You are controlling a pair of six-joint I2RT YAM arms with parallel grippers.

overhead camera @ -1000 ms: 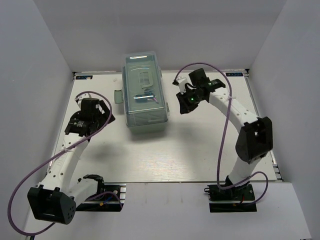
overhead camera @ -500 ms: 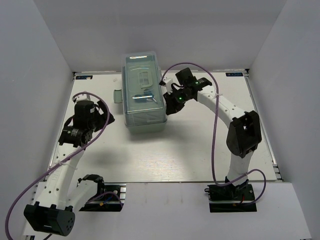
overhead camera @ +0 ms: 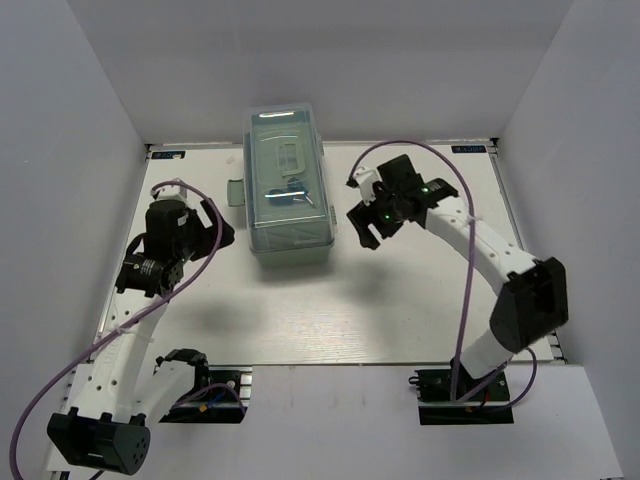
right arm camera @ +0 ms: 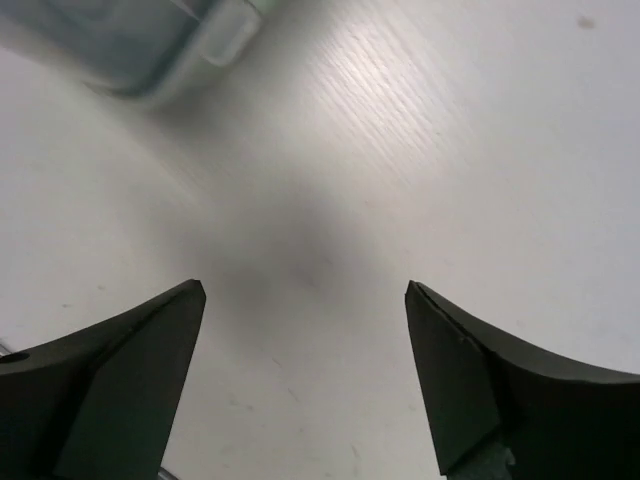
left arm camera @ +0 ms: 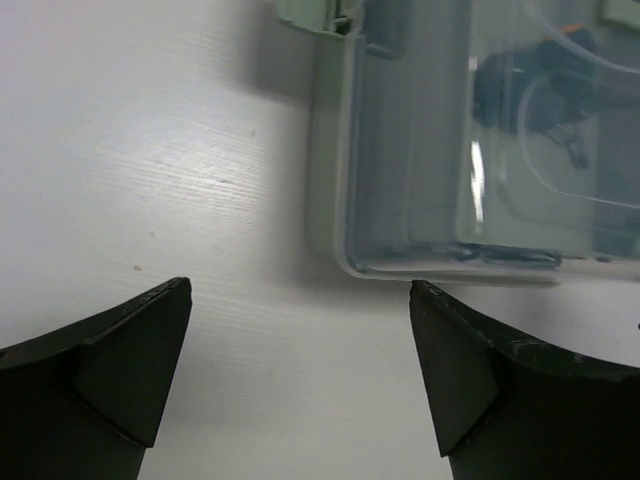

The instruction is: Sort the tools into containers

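The toolbox (overhead camera: pixel 288 190) is seen closed on the desk (overhead camera: pixel 330 300). The left gripper (left arm camera: pixel 300 290) and right gripper (right arm camera: pixel 305 288) are held spread on either side.

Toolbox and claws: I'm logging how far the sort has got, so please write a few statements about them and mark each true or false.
1. The toolbox has its translucent lid shut. True.
2. The left claw is gripping a screwdriver. False: its jaws are open and hold nothing.
3. The right claw is open over the table, to the right of the toolbox. True.
4. Loose tools lie in front of the toolbox. False: none shows there. The only dark tools in view sit inside, seen through the lid.
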